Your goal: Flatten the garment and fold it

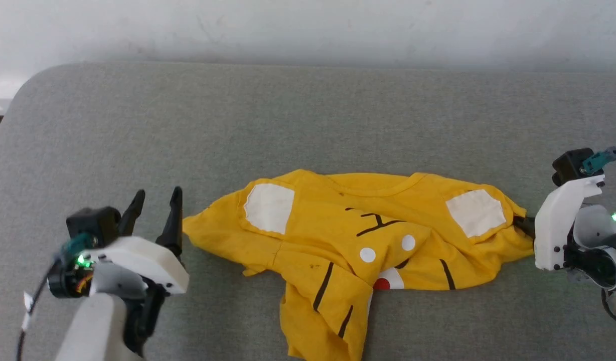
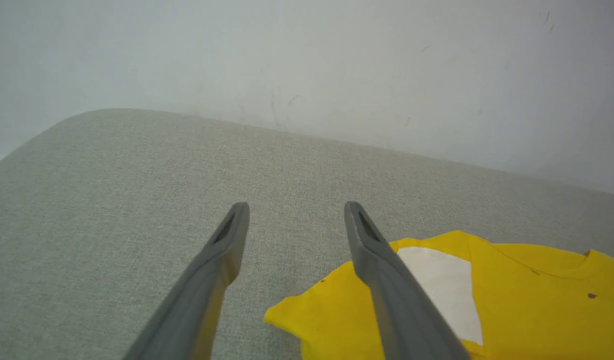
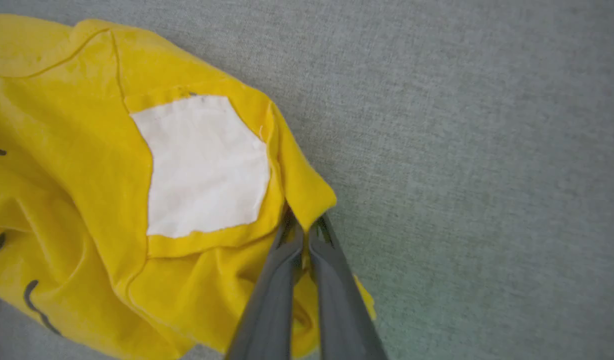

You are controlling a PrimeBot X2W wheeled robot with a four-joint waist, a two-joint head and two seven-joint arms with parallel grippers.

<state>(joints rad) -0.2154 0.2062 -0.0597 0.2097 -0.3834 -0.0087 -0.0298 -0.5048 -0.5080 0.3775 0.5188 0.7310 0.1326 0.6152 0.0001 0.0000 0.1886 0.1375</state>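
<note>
Two tools: my left tool point(image 1: 155, 210) hovers with fingers spread and nothing between them, just beside the shirt's left sleeve; my right tool point(image 3: 302, 235) is pinched tight on the edge of the right sleeve.
Garment: the bright yellow short-sleeved cotton T-shirt point(image 1: 338, 240) lies crumpled, print up, in the middle of the grey fabric-covered surface point(image 1: 308, 125), its lower part bunched and twisted toward me.
White patches: one white fabric patch point(image 1: 269, 207) sits at the left shoulder, another point(image 1: 476, 212) at the right.
Step in hand: I judge this is the flattening, with one sleeve gripped and the other not yet taken.
Next move: I'd bring the left tool down onto the sleeve tip and grip it, then draw both sleeves apart to stretch the shirt.
Right wrist view: it shows the fingers meeting on cloth.
Left wrist view: it shows the gap between my fingers point(image 2: 222, 260), with the sleeve tip and bare surface beyond them.
</note>
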